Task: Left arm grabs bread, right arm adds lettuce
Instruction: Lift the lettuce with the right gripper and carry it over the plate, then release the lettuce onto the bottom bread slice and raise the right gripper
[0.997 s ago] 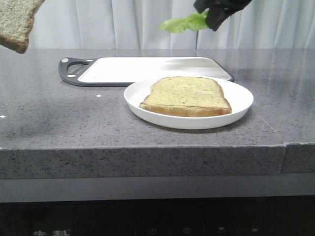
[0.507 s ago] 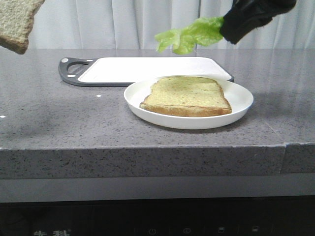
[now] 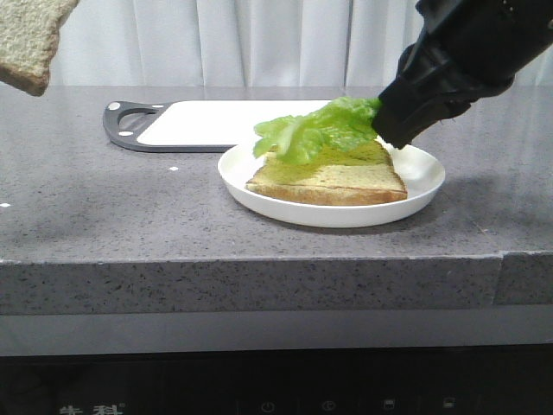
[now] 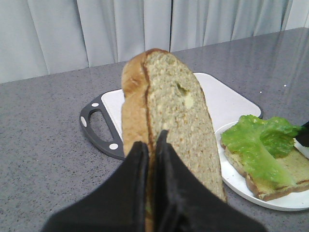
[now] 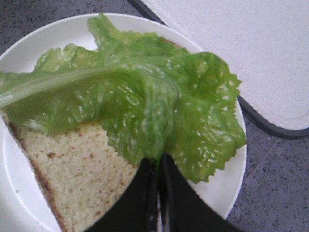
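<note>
The left arm's gripper [image 4: 150,159] has its jaws clamped on the bread [image 4: 169,125], held upright above the surface [image 3: 104,199]. The right arm's gripper [image 5: 158,176] pinches the lettuce [image 3: 315,130] — its leaves draped over the slice [image 3: 333,177] on the white plate [image 3: 423,186], beside the cutting board [image 3: 225,121].

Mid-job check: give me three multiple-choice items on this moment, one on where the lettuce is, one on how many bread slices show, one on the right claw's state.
1. Where is the lettuce?
A. on the cutting board
B. over the slice on the plate
C. on the bare counter

2. How many bread slices show?
A. one
B. two
C. three

3. The right claw is:
A. wide open
B. out of view
C. shut on the lettuce

Answers:
1 B, the leaves drape over the plated slice on the white plate.
2 B, one on the plate and the bread pinched in the left claw.
3 C, its fingers pinch the leaf's edge.
</note>
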### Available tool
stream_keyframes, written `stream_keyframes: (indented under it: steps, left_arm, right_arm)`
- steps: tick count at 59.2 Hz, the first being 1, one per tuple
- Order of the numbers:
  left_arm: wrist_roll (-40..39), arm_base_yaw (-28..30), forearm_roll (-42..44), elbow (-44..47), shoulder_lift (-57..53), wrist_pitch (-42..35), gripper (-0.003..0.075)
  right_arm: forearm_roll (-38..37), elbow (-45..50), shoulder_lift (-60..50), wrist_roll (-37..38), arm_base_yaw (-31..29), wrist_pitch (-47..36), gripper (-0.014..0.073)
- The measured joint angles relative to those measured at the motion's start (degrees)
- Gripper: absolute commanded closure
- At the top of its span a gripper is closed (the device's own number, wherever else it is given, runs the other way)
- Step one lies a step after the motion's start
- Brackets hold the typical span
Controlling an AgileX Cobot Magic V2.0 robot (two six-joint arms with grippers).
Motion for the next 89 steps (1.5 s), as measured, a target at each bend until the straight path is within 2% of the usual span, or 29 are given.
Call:
stream_keyframes:
  steps: [4,20,30,39,61,65,68,74,80,83,89]
  left_arm:
    - [0.0,0.0,0.0,0.0,0.0,0.0,0.0741]
    - [0.0,0.0,0.0,0.0,0.0,0.0,0.0741]
    - [0.0,0.0,0.0,0.0,0.0,0.0,0.0741]
    - [0.0,0.0,0.0,0.0,0.0,0.0,0.0741]
    - [0.0,0.0,0.0,0.0,0.0,0.0,0.0741]
    - [0.0,0.0,0.0,0.0,0.0,0.0,0.0741]
    - [0.0,0.0,0.0,0.0,0.0,0.0,0.0741]
    - [0.0,0.0,0.0,0.0,0.0,0.0,0.0741]
    - [0.0,0.0,0.0,0.0,0.0,0.0,0.0741]
    - [0.0,0.0,0.0,0.0,0.0,0.0,0.0741]
    - [0.0,0.0,0.0,0.0,0.0,0.1,0.0741]
  right_arm:
    - [0.0,0.0,0.1,0.0,0.0,0.0,0.0606]
    - [0.2,0.0,0.2,0.0,0.0,0.1,0.0259]
    - [0.2,0.0,0.2,0.0,0.0,0.1,0.0081]
    - [0.2,0.0,0.2,0.0,0.0,0.1,0.0011]
    - [0.2,0.0,-8.0,0.9,0.0,1.4,0.0029]
    - [0.2,0.0,-9.9,2.3,0.0,1.5,0.0104]
    - [0.2,0.0,-11.0,3.5,0.0,1.5,0.0193]
    - [0.2,0.0,-13.0,5.8,0.0,1.3,0.0428]
    - [0.3,0.0,-14.4,7.9,0.0,1.0,0.062]
    - [0.4,0.0,-15.1,9.1,0.0,0.9,0.0671]
    - [0.5,0.5,-16.7,11.5,-0.5,0.6,0.0654]
